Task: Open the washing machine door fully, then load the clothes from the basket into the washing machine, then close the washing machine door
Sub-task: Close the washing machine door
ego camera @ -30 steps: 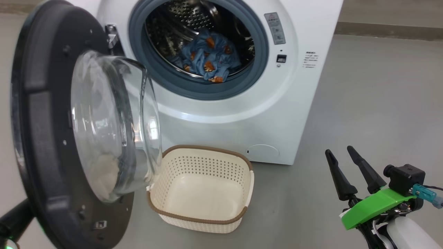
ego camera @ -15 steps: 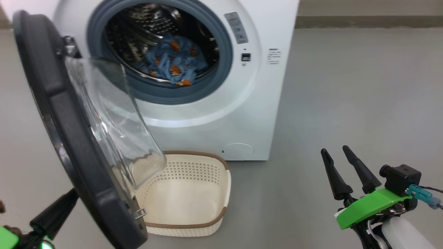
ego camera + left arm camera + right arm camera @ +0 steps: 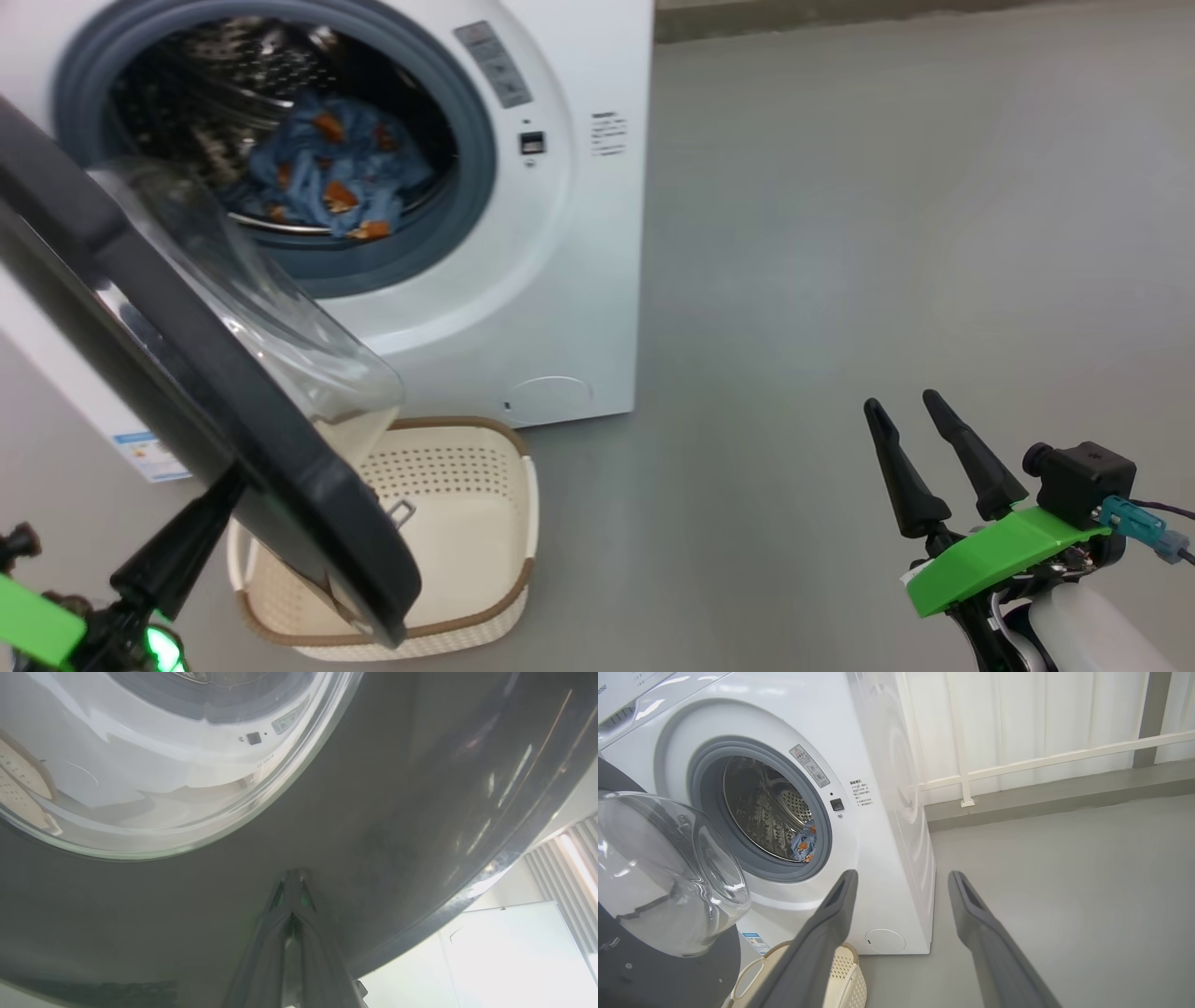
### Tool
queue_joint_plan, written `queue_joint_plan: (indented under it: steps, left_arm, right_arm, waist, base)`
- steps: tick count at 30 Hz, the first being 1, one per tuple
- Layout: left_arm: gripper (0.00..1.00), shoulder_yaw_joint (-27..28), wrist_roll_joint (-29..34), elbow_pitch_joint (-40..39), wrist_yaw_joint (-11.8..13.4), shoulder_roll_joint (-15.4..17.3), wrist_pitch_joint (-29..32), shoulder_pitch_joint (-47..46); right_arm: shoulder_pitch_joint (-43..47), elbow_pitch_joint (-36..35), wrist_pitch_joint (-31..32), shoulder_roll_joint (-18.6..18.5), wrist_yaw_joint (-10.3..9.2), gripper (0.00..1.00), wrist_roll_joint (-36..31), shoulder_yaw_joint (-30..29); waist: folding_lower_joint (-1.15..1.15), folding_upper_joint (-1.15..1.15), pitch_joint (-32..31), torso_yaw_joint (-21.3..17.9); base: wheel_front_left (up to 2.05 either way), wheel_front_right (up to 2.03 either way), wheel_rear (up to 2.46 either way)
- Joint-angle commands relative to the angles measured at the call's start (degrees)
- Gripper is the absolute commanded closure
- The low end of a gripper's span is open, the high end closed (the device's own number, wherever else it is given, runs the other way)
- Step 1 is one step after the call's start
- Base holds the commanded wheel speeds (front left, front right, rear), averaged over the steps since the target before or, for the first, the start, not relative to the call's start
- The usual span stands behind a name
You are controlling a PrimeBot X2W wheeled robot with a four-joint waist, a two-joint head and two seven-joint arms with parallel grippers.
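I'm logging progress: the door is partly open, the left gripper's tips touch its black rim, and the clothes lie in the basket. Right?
No: the clothes lie inside the washing machine, not in the basket, per the head view. The door is partly open, and the left gripper touches its black rim.

Head camera looks down on the front of the washing machine [image 3: 569,280]; right wrist camera shares it from lower down — left wrist camera sits, seemingly, almost against the washing machine door [image 3: 397,812].
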Motion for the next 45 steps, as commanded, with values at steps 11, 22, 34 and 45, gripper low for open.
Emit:
queue_joint_plan:
  steps: [11, 22, 34, 45]
  left_arm:
    - [1.00, 0.4, 1.1, 2.3, -2.8, 0.0, -1.8, -6.4]
    - [1.00, 0.3, 2.4, 3.0, -4.1, 0.3, -2.8, -7.2]
    - [0.44, 0.1, 12.9, 0.2, -8.2, 1.3, -11.6, -5.5]
    - [0.00, -5.9, 32.8, -3.2, -9.6, 4.6, -29.7, -0.9]
  right_arm:
    - [-1.7, -1.5, -0.5, -1.3, 0.26, 0.00, -0.5, 0.5]
    - [-1.4, -1.4, -0.5, -0.9, 0.26, 0.00, -0.9, -0.1]
    - [-0.7, -1.4, -0.5, -1.3, 0.26, 0.00, -1.1, -1.8]
    - [-0.6, -1.8, -0.5, -1.9, 0.26, 0.00, -1.1, -2.2]
  waist:
    - [0.00, 0.00, 1.5, -4.2]
    - [0.00, 0.00, 0.7, -0.9]
    - [0.00, 0.00, -0.9, 2.7]
    - [0.00, 0.00, -1.1, 2.9]
  base:
    - [0.00, 0.00, 0.00]
    - [0.00, 0.00, 0.00]
    - [0.00, 0.00, 0.00]
    - [0.00, 0.00, 0.00]
